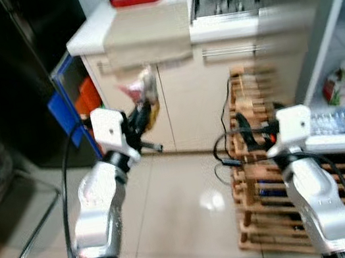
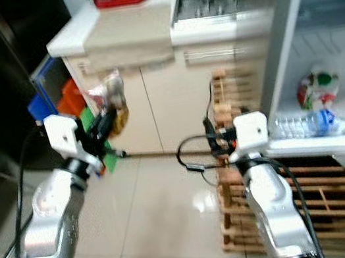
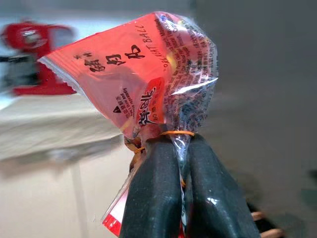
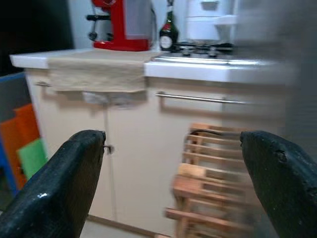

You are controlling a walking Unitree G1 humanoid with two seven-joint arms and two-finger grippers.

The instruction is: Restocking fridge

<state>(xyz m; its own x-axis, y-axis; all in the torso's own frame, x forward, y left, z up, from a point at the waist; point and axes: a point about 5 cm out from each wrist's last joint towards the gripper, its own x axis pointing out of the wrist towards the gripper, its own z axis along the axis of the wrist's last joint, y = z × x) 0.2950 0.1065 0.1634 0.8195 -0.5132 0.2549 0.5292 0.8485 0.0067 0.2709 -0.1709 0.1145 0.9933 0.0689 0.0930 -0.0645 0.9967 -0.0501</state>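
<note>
A crinkled red-and-clear plastic snack bag (image 3: pixel 143 79) is pinched at its rubber-banded neck by the left gripper (image 3: pixel 179 163), raised at about ten o'clock before the cream cabinet (image 1: pixel 180 94). The right gripper (image 4: pixel 173 168) is held with fingers spread wide and bare — at three o'clock, a clear plastic water bottle (image 2: pixel 305 124) lies on the white fridge shelf (image 2: pixel 335 140).

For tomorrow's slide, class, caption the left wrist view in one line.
Left gripper shut on a red snack packet, with a red appliance blurred behind.
</note>
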